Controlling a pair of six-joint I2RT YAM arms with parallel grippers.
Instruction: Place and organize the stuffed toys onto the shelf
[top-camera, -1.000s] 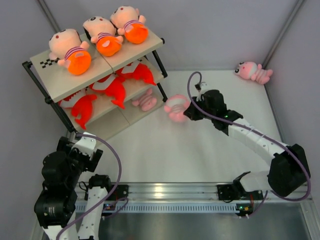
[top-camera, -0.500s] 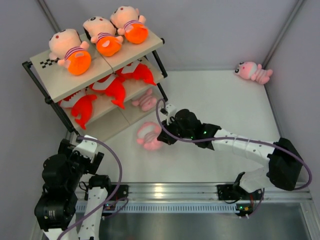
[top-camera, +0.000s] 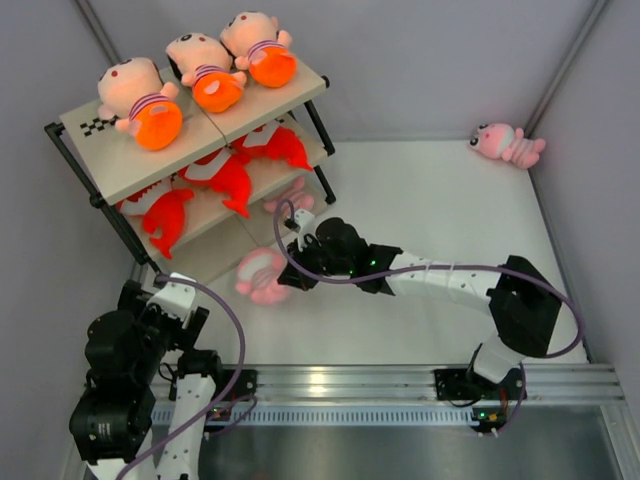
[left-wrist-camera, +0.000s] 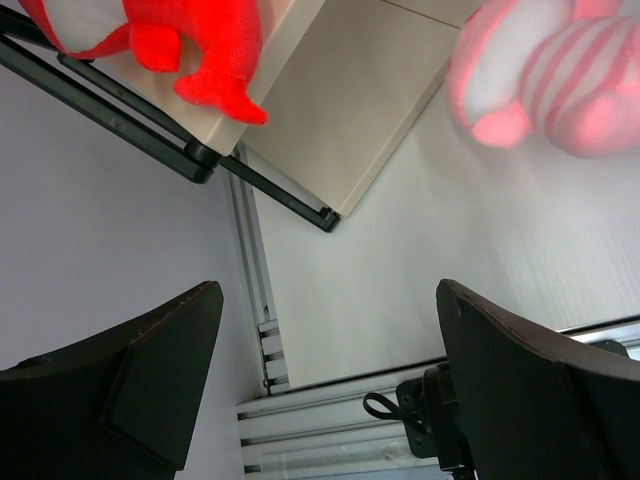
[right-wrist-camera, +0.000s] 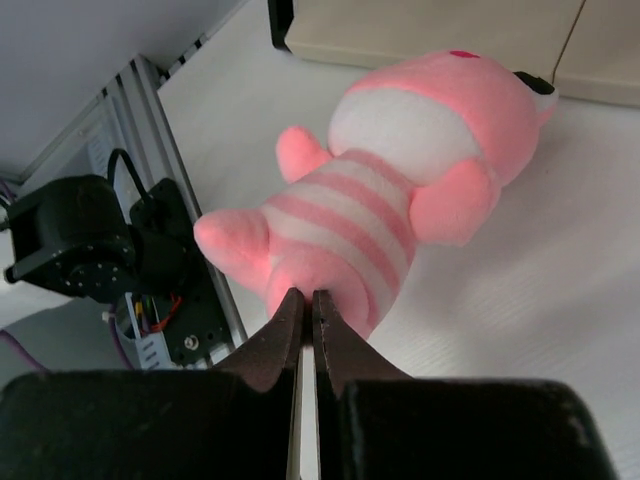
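Observation:
My right gripper (top-camera: 290, 276) (right-wrist-camera: 307, 293) is shut on a pink striped doll plush (top-camera: 262, 274) (right-wrist-camera: 400, 200), pinching its lower body and holding it just in front of the shelf's (top-camera: 110, 175) bottom board. The same doll shows at the top right of the left wrist view (left-wrist-camera: 560, 75). A second pink doll (top-camera: 292, 200) lies on the bottom tier. A third (top-camera: 508, 143) lies on the table at the far right. Three red-orange fish (top-camera: 225, 175) lie on the middle tier. My left gripper (left-wrist-camera: 330, 370) is open and empty, near the shelf's front-left corner.
Three larger peach dolls with orange bottoms (top-camera: 195, 70) fill the top tier. The shelf's black frame foot (left-wrist-camera: 200, 155) is close to the left gripper. Grey walls close in the table on the left, back and right. An aluminium rail (top-camera: 340, 385) runs along the near edge.
My right arm has swung left across the table with the pink doll, from mid-table to the shelf's bottom front edge. The left arm has barely moved.

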